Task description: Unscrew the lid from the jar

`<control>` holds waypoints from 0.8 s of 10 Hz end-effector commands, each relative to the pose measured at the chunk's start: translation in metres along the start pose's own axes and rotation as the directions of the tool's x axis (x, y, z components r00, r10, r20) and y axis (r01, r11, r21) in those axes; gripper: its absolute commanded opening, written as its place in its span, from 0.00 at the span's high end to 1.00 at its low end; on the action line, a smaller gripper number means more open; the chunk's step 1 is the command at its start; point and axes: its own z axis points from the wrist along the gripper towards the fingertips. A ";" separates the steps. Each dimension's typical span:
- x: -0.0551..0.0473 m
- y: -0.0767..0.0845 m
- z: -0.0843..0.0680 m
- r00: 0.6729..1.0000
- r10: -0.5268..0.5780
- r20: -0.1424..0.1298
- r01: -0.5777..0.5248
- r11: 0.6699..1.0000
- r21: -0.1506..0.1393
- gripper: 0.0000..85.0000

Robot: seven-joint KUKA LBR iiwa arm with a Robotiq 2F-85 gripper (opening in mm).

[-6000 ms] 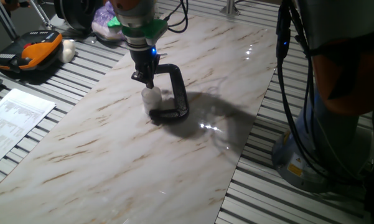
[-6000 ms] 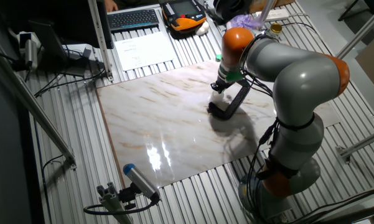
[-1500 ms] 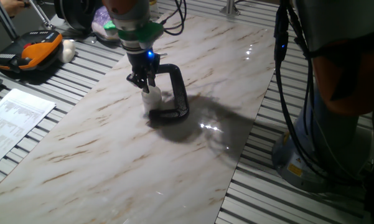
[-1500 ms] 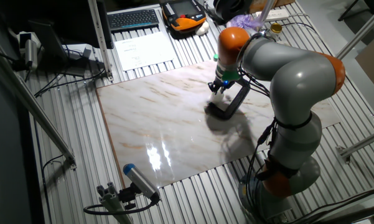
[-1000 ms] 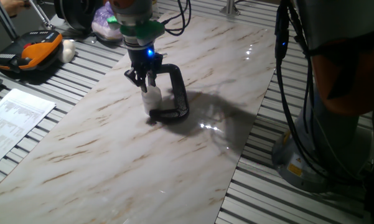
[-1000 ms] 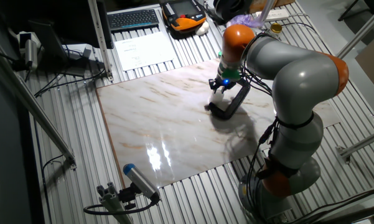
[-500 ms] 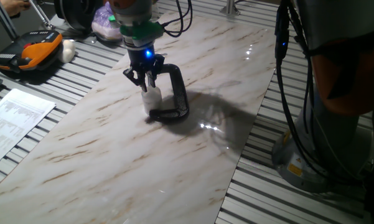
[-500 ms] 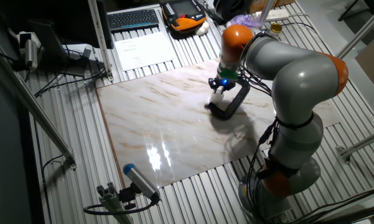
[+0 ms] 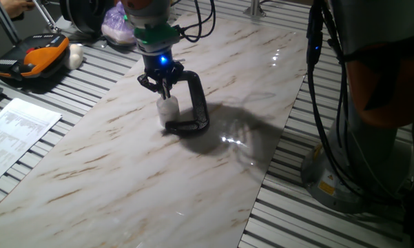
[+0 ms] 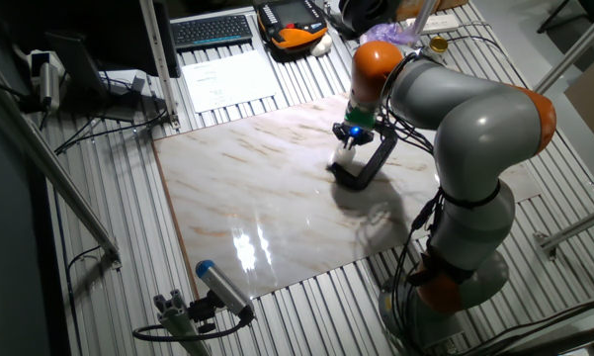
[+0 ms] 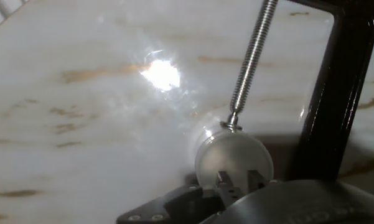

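Near the middle of one fixed view, the gripper [image 9: 164,88] hangs right above the jar [image 9: 167,111], fingers only slightly apart and holding nothing. Up on the jar sits the lid [image 11: 233,160], low and right of center in the hand view. Around it stands the black clamp [image 9: 191,103] on the marble table [image 9: 124,172].

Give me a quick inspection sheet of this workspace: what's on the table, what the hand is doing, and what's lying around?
Surface: glossy marble-patterned board on a slatted metal table.
Job's things: tiny clear plastic jar with whitish round lid, held in a black C-clamp whose metal screw touches it.
Clutter: printed paper sheet, orange-and-black device, keyboard.
Hand: just above the lid; open or shut unclear.
Cables: black bundle beside the robot base.
Surroundings: metal frame poles.
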 end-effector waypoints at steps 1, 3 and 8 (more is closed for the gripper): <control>0.000 0.000 0.000 0.580 0.814 -0.002 -0.814 0.580 -0.006 0.20; -0.001 0.001 0.001 0.508 0.861 -0.021 -0.861 0.508 -0.024 0.20; -0.002 0.003 0.000 0.372 0.927 -0.048 -0.928 0.371 -0.031 0.20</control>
